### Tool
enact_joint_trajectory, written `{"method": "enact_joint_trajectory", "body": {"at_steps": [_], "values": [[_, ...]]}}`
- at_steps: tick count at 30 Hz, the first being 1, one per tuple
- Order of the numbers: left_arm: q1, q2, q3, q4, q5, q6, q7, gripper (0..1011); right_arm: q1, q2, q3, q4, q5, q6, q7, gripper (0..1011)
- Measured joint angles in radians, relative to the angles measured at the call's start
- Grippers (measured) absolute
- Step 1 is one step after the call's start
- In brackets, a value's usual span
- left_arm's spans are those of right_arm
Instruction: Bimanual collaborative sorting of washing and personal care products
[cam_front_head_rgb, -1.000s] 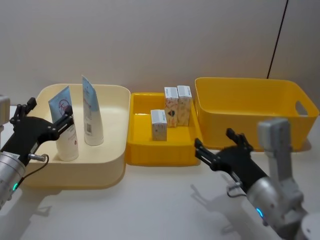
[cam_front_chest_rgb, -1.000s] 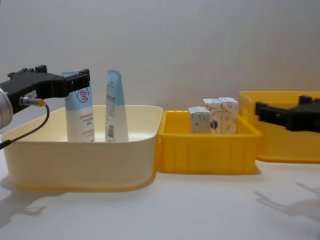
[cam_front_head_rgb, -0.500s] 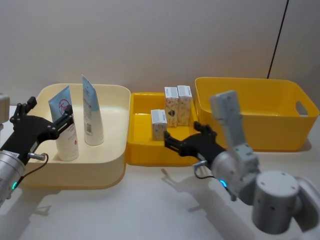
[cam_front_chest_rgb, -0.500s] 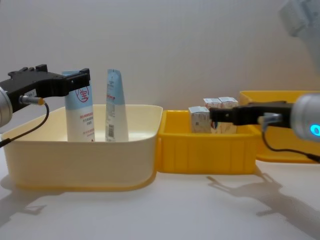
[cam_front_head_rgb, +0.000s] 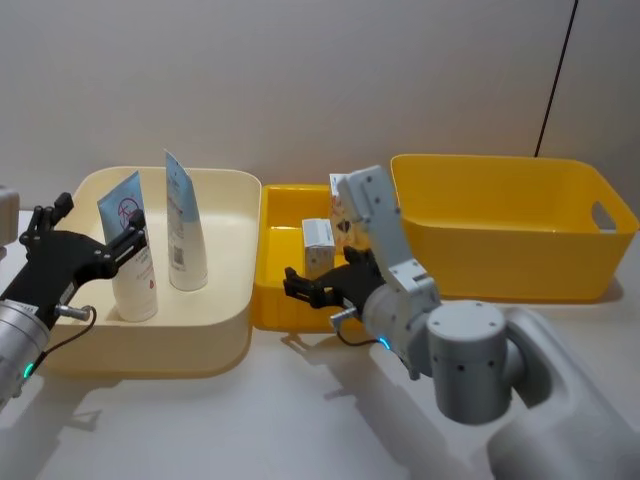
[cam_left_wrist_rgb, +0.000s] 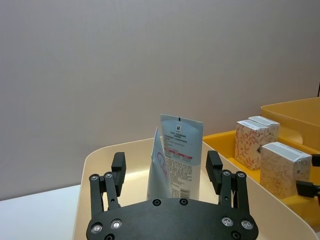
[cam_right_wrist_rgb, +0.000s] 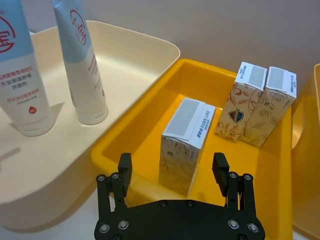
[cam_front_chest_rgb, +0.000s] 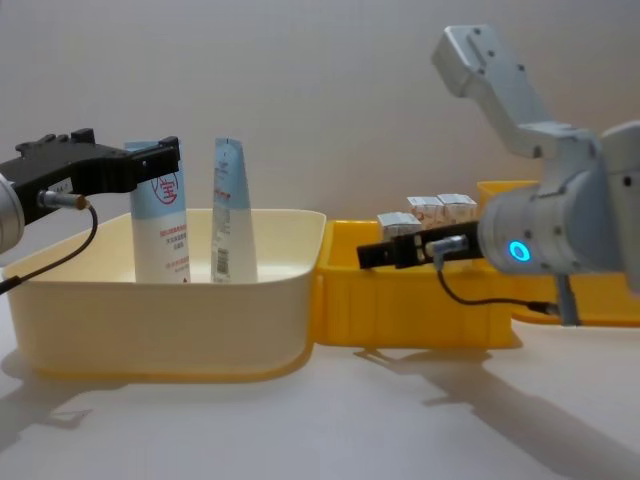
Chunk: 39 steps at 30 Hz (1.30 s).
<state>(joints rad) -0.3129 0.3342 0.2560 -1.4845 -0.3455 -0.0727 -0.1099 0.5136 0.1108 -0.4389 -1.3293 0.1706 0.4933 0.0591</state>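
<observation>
- Left gripper (cam_left_wrist_rgb: 166, 164) hovers over the near-left part of the cream bin (cam_front_head_rgb: 215, 176). Its fingers are spread wide, level with the top of the wide tube (cam_front_head_rgb: 132, 262), and hold nothing.
- Wide tube stands upright in the cream bin, cap down. Slim tube (cam_front_head_rgb: 184, 232) stands upright just beside it, toward the tray.
- Right gripper (cam_right_wrist_rgb: 172, 165) reaches across to the front of the small yellow tray (cam_front_head_rgb: 272, 300). Its fingers are wide apart.
- Front carton (cam_right_wrist_rgb: 187, 140) stands upright in the tray. In the right wrist view it sits between the right fingers with a gap on each side, not clamped.
- Two more cartons (cam_right_wrist_rgb: 257, 105) stand upright at the back of the tray, touching side by side.
- Large yellow bin (cam_front_head_rgb: 500, 235) sits to the right of the tray, on the worktop (cam_front_head_rgb: 250, 420).
</observation>
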Motion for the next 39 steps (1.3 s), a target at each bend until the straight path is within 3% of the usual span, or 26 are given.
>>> {"method": "enact_joint_trajectory", "body": {"at_steps": [7,17,33,39], "values": [[-0.001,0.000,0.000,0.000,0.000,0.000,-0.001,1000,0.039,-0.030,-0.008,0.048,-0.027,0.020,-0.040,1001],[-0.001,0.000,0.000,0.000,0.000,0.000,-0.001,1000,0.078,-0.062,0.018,0.099,-0.040,0.031,-0.087,1001],[-0.001,0.000,0.000,0.000,0.000,0.000,-0.001,1000,0.122,-0.121,0.070,0.174,-0.005,0.050,-0.087,1001],[-0.001,0.000,0.000,0.000,0.000,0.000,-0.001,1000,0.134,-0.139,0.084,0.195,0.009,0.056,-0.080,879]]}}
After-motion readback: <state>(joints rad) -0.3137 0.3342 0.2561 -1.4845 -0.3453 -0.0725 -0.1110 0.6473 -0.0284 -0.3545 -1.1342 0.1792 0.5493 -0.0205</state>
